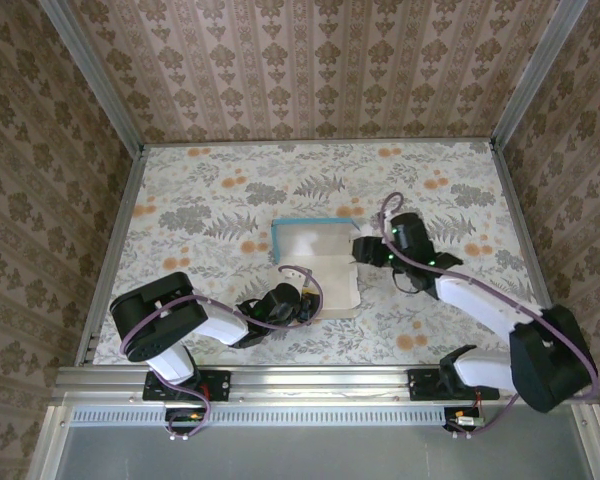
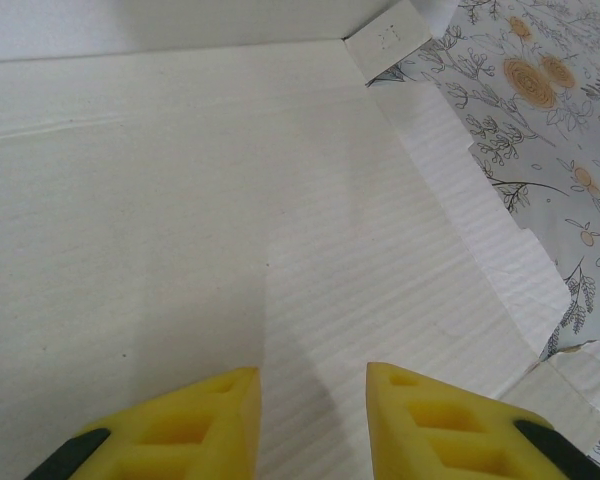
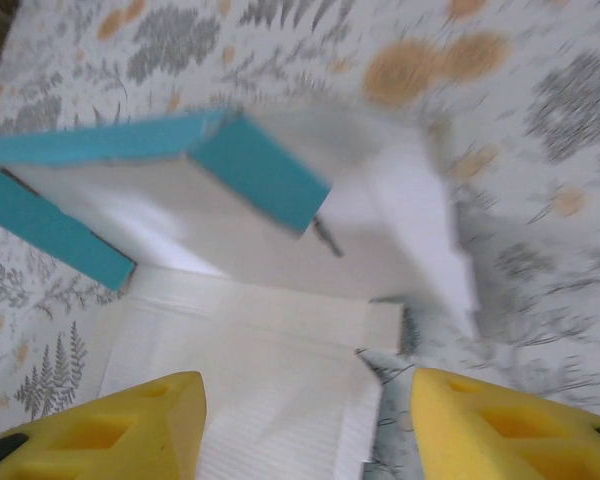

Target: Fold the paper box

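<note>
**Both sets of jaws parted at the half-raised paper box**

The paper box (image 1: 315, 268) is found at the middle of the flower-patterned table (image 1: 200, 200), with its white inside turned up. Its far part is raised: turquoise walls (image 3: 255, 170) are seen standing along the far and left edges. The near part is laid flat as a white sheet.

The left arm's jaws are placed at the near-left corner of that sheet. In the left wrist view their yellow pads (image 2: 195, 425) are seen narrowly parted. The white card shows through the gap, and nothing is pinched between them. Whether the pads touch the card cannot be told.

The right arm's jaws are placed at the box's right edge and are spread wide. In the blurred right wrist view the two pads are set far apart, above the corner of the flat white sheet, and nothing is gripped. A white side flap (image 3: 420, 220) is seen tilted up beside the turquoise corner.
</note>
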